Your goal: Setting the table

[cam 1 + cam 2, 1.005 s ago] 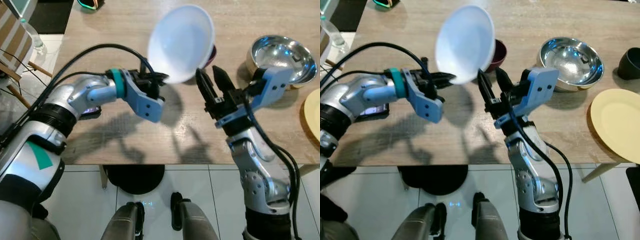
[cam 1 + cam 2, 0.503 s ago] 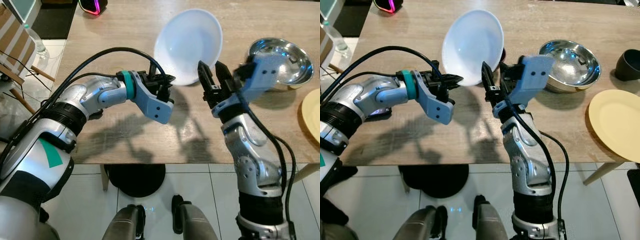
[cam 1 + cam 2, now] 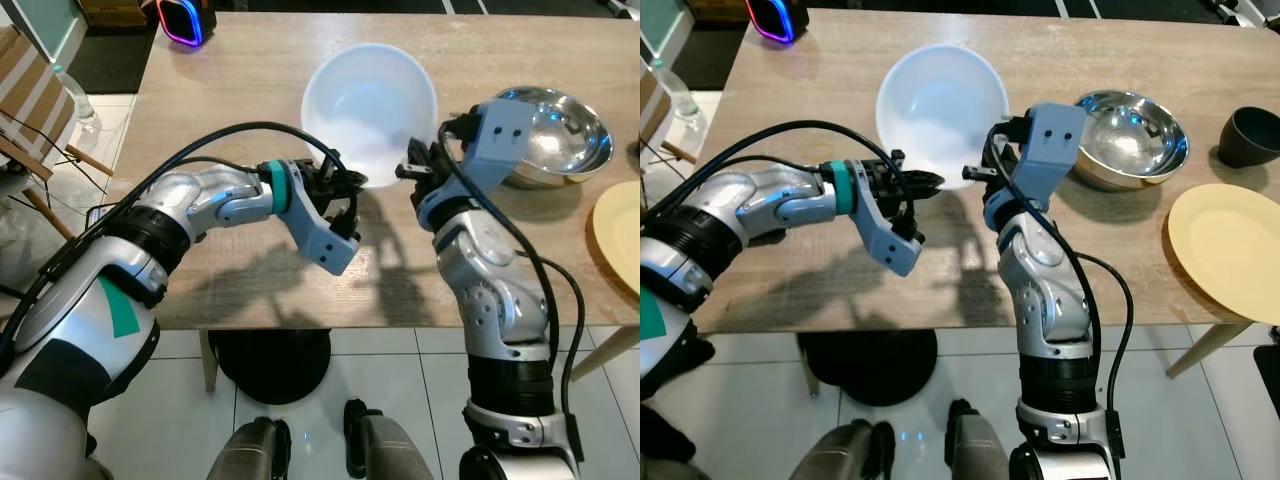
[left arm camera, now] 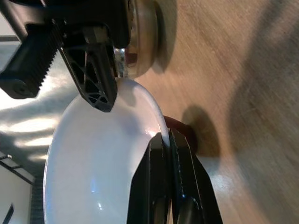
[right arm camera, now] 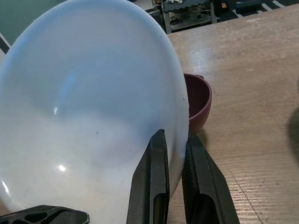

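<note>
- Since a second ago the white bowl (image 3: 369,113) has tipped from a steep tilt to a tilt with its mouth facing the robot, and the right end effector (image 3: 418,172), then open and apart from it, has closed in on its rim.
- The bowl is held above the wooden tabletop (image 3: 230,90) between both arms, near the middle of the head views.
- Left end effector (image 3: 345,183): fingers together, clamped on the bowl's rim at about 7 o'clock; the left wrist view shows the rim pinched between the two black fingers (image 4: 161,177).
- Right end effector: fingers (image 5: 152,182) astride the rim at about 4 o'clock, one inside and one outside, nipping the wall.
- Bowl appearance: plain glossy white, deep, round, thin-walled, smooth interior with soft highlights; nothing inside.
- A small maroon cup (image 5: 198,100) sits on the tabletop just behind the bowl.
- At 3 o'clock of the bowl stands a steel bowl (image 3: 1132,135); further right lie a yellow plate (image 3: 1225,250) and a dark cup (image 3: 1250,137).
</note>
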`<state>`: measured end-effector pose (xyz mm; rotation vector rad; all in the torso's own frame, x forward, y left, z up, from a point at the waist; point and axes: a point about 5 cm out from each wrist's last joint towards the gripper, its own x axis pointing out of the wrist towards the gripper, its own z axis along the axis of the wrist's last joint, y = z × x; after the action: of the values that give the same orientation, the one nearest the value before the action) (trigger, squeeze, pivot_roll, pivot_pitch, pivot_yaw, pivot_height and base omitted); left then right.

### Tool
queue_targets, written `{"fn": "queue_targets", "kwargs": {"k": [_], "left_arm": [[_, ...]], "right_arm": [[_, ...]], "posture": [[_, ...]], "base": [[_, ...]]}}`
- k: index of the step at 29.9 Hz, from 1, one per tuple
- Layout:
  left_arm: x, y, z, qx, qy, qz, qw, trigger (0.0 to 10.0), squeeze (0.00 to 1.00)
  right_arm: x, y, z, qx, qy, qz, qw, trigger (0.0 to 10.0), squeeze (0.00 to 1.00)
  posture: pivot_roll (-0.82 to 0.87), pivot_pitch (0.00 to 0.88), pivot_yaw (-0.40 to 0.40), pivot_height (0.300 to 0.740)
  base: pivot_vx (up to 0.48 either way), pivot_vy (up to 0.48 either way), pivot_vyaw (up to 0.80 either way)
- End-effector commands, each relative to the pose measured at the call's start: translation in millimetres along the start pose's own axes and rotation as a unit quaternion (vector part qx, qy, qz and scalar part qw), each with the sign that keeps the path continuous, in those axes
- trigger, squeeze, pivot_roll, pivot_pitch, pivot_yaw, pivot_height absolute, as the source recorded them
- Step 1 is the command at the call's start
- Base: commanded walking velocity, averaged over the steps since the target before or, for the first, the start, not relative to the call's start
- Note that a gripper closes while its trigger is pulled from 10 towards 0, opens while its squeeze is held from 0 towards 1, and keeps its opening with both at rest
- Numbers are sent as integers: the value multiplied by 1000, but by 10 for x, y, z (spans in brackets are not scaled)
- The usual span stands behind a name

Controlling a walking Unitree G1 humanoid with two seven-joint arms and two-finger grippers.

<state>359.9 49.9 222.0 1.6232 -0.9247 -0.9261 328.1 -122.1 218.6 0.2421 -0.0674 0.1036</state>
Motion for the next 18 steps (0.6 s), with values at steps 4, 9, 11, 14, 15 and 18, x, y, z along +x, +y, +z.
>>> {"fn": "queue_targets", "kwargs": {"k": [4, 9, 11, 14, 15, 18], "left_arm": [[120, 245, 37, 57, -17, 48, 997, 10000, 0], [121, 236, 2, 55, -3, 51, 997, 10000, 1000], [112, 251, -28, 50, 7, 70, 996, 10000, 1000], [104, 276, -36, 49, 10, 90, 995, 10000, 1000], [104, 276, -36, 49, 10, 90, 995, 10000, 1000], [30, 353, -22, 36, 3, 144, 989, 10000, 0]], "right_arm": [[20, 5, -249, 14, 71, 2, 997, 0, 0], [30, 2, -252, 21, 75, -1, 997, 0, 0], [38, 4, -247, 24, 75, -2, 997, 0, 0], [41, 2, -243, 26, 75, -3, 997, 0, 0], [41, 2, -243, 26, 75, -3, 997, 0, 0], [42, -72, -216, 26, 67, -18, 997, 0, 0]], "posture": [[-14, 70, 36, 740], [-12, 70, 34, 740], [-12, 70, 34, 740], [-12, 70, 34, 740], [-12, 70, 34, 740], [-14, 73, 35, 740]], "base": [[0, 0, 0], [0, 0, 0], [0, 0, 0], [0, 0, 0], [0, 0, 0], [0, 0, 0]]}}
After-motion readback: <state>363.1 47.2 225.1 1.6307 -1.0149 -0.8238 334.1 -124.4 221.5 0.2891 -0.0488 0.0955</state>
